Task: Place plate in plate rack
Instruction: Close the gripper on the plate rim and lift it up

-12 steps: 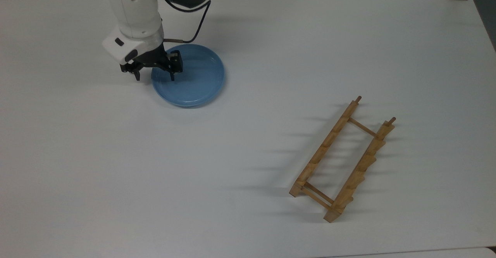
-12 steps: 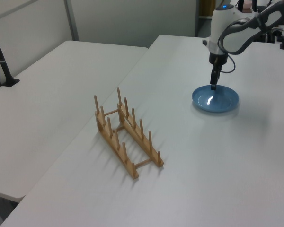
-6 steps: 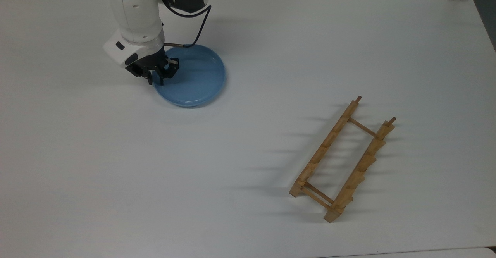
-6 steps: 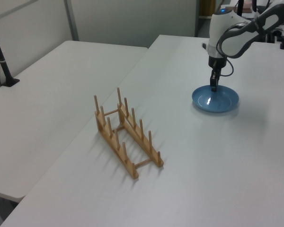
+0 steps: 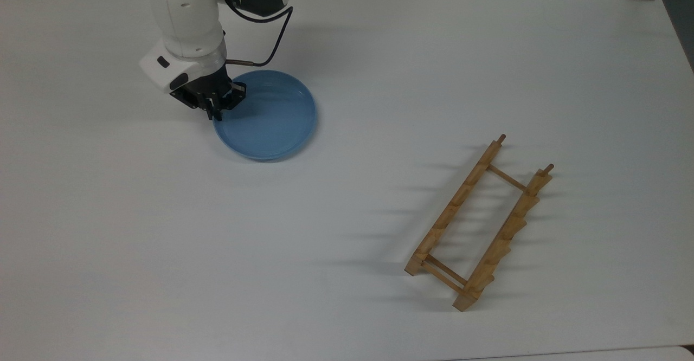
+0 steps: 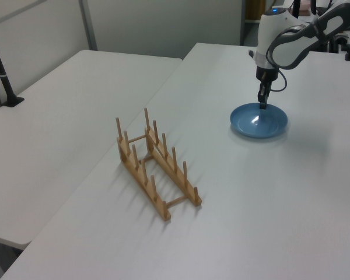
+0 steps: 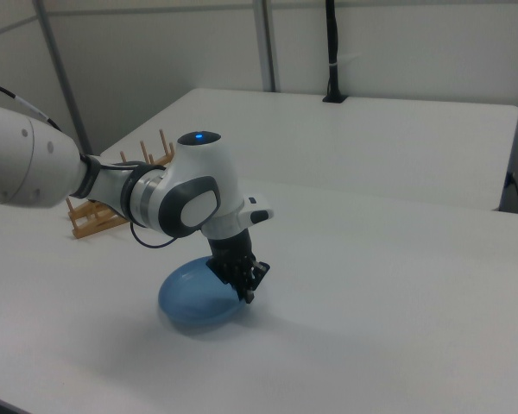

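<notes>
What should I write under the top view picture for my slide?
Robot gripper pinches the blue plate by its rim, far from the wooden plate rack.

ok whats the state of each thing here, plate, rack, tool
plate: right side up, rim gripped at the top view's left edge, still resting on the table
plate rack: upright on the table, pegs up, every slot empty, well apart from the plate
tool: pointing down, shut on the plate's rim
table: bears the rack and the plate
</notes>
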Available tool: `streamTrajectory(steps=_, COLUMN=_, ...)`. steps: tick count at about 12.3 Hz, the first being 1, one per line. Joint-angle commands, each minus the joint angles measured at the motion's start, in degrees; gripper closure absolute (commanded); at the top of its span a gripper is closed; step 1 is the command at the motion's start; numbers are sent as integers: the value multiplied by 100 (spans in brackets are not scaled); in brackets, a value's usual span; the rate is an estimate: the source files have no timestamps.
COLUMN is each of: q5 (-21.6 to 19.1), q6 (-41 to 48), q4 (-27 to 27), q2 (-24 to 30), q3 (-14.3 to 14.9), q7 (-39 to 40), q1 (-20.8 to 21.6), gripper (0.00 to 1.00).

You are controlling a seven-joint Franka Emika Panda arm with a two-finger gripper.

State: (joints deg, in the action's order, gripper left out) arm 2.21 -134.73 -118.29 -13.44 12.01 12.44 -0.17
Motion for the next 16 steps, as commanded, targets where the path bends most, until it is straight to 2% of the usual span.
streamTrajectory(steps=1, q5=51, q6=-54, q4=130, q2=332, q3=12, q7=-22, q1=-18, gripper=100)
streamTrajectory(steps=5, q5=42, q6=60, q4=718, q2=676, q3=-14, q7=-276, q1=113, gripper=100)
streamTrajectory(steps=6, q5=42, q6=139, q4=1085, q2=737, q3=-101, q7=-504, q1=140, gripper=100)
streamTrajectory(steps=7, q5=60, q6=140, q4=1437, q2=746, q3=-311, q7=-749, q1=140, gripper=100)
streamTrajectory(steps=9, q5=191, q6=122, q4=1904, q2=738, q3=-567, q7=-1320, q1=140, gripper=100)
streamTrajectory(steps=10, q5=427, q6=131, q4=2063, q2=746, q3=-672, q7=-1645, q1=210, gripper=100)
streamTrajectory(steps=11, q5=838, q6=96, q4=2117, q2=746, q3=-743, q7=-2266, q1=411, gripper=100)
streamTrajectory(steps=12, q5=1469, q6=70, q4=2256, q2=746, q3=-779, q7=-2916, q1=595, gripper=100)
streamTrajectory(steps=14, q5=2393, q6=70, q4=2346, q2=746, q3=-954, q7=-3911, q1=816, gripper=100)
streamTrajectory(steps=16, q5=3491, q6=70, q4=2398, q2=773, q3=-1305, q7=-4922, q1=834, gripper=100)
